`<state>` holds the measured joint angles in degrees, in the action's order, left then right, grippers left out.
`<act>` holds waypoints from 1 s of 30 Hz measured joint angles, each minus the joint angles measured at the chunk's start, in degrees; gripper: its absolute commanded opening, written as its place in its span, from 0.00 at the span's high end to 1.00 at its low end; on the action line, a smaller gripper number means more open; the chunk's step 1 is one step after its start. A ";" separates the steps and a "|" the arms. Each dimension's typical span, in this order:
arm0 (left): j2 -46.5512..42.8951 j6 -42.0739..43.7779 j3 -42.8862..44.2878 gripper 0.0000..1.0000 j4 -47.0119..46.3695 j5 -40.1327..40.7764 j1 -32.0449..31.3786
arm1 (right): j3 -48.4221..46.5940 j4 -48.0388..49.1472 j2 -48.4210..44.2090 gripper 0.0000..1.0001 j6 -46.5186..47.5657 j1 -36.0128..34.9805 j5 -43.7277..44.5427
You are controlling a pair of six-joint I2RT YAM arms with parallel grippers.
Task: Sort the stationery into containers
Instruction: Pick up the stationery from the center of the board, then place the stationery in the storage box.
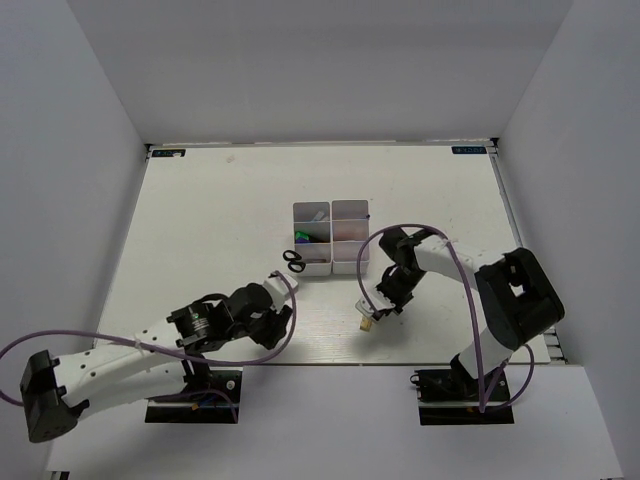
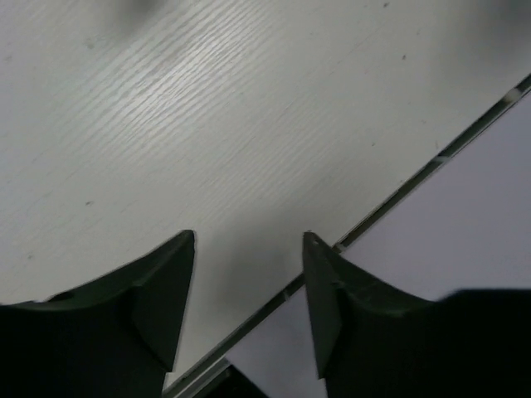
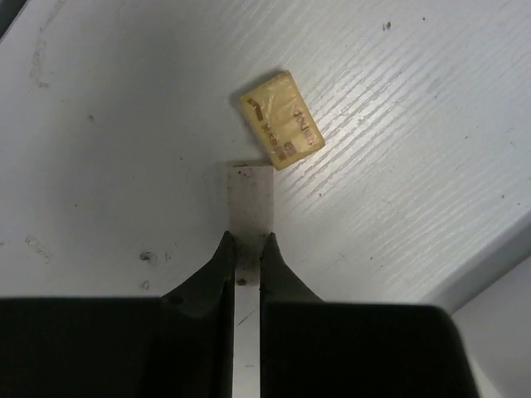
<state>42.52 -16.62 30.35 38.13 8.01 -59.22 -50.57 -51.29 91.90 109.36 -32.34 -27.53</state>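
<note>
Right pincer (image 3: 246,240) is pressed together on one whitish strip (image 3: 250,195), flat and narrow. It may be the grey eraser or the clip piece; the view is too pale to tell which. It sits low over the table (image 3: 124,124). Its far end is just beside the corner of the one tan eraser (image 3: 280,120), which lies loose, and I can't tell if they touch.

Left pincer (image 2: 249,240) is spread with nothing between its fingers, over bare board at the near edge.

I judge this to be the pick-up step for the strip. The next move calls for a straight lift so I don't nudge the eraser. Then a carry goes up and to the left in the top view to the bins (image 1: 332,240), well apart from here, with the drop over one compartment.

The count: one block of bins, six compartments as far as I can make out. One pair of scissors (image 1: 295,262) lies at its near left corner. One green-capped marker (image 1: 303,237) is in the left column.
</note>
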 measured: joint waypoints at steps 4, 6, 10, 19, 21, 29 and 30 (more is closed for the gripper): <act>6.36 -0.50 0.02 0.63 -5.75 0.17 -3.87 | -0.42 0.20 -0.87 1.00 -8.15 -0.07 0.20; 9.73 -0.81 0.02 0.65 -9.29 0.59 -5.92 | -1.40 0.81 -2.40 1.00 -16.81 -0.04 0.66; 14.56 -1.73 -0.68 0.56 -18.23 2.21 -9.49 | -7.04 4.55 -7.54 1.00 -35.15 -0.09 2.10; 27.41 -4.24 -1.20 0.49 -32.83 7.39 -16.52 | -14.14 17.73 -10.64 1.00 -59.06 -1.20 9.73; 29.59 -4.39 -0.85 0.49 -34.47 8.13 -17.77 | -14.84 18.56 -8.37 1.00 -61.02 -1.70 11.17; 36.13 -4.20 5.40 0.48 -38.91 10.08 -19.78 | -15.67 19.08 -2.89 0.42 -63.93 -3.32 13.79; 36.92 -4.17 6.25 0.48 -39.28 10.21 -19.80 | -15.80 19.21 -2.78 0.35 -63.91 -3.43 13.97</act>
<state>79.44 -20.80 36.60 -1.15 18.22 -79.02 -66.37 -32.08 89.12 45.45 -35.77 -13.56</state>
